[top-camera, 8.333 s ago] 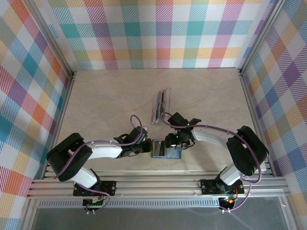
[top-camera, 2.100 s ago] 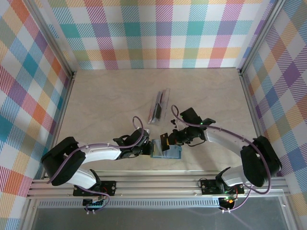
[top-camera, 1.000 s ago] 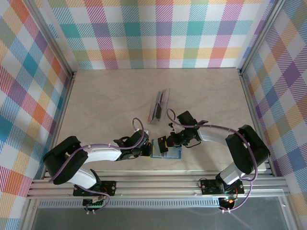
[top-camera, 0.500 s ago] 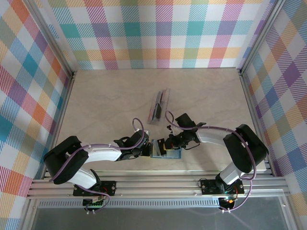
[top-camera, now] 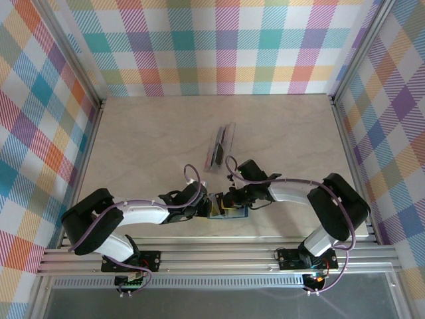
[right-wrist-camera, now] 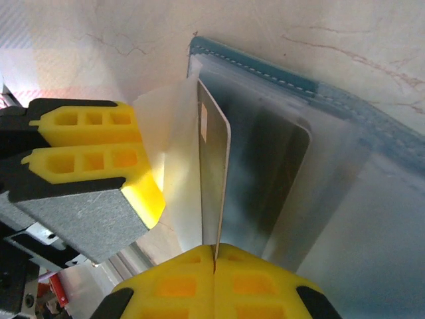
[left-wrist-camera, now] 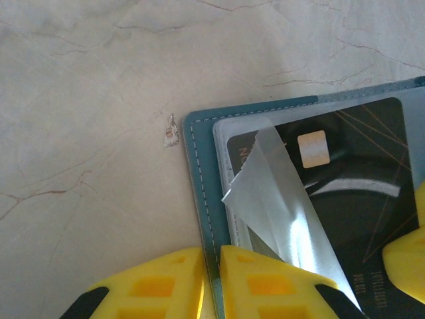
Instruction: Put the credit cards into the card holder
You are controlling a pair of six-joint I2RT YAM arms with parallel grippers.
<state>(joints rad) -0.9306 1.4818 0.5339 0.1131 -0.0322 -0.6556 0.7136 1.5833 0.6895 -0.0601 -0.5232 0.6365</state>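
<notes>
**Black card on edge at the open card holder**

In the overhead view my two grippers meet at lower centre of the frame, over the small, flat, dark teal-blue card holder (top-camera: 238, 213). It lies on the pale marbled table (top-camera: 146, 146). My left gripper (top-camera: 210, 205) comes in from the left and my right gripper (top-camera: 229, 199) from the right. Above them in the frame, apart from the holder, a small pile of thin plastic cards (top-camera: 220, 149) lies with dark and red showing.

In my left wrist view, my left gripper is pinched shut on the holder's stitched teal edge at the bottom of the frame, with one yellow finger (left-wrist-camera: 156, 289) on each side of it. A clear plastic flap (left-wrist-camera: 279, 212) curls up off the holder. Behind it, towards the right of the frame, is the thin black plastic card with a gold chip and fine gold lines (left-wrist-camera: 358, 219).

In my right wrist view, my right gripper is closed tight on that black card at the bottom of the frame. The card stands on edge, and its far end reaches up towards the holder's teal corner at upper centre. The clear flap sits just left of the card, between it and my left fingers.
</notes>
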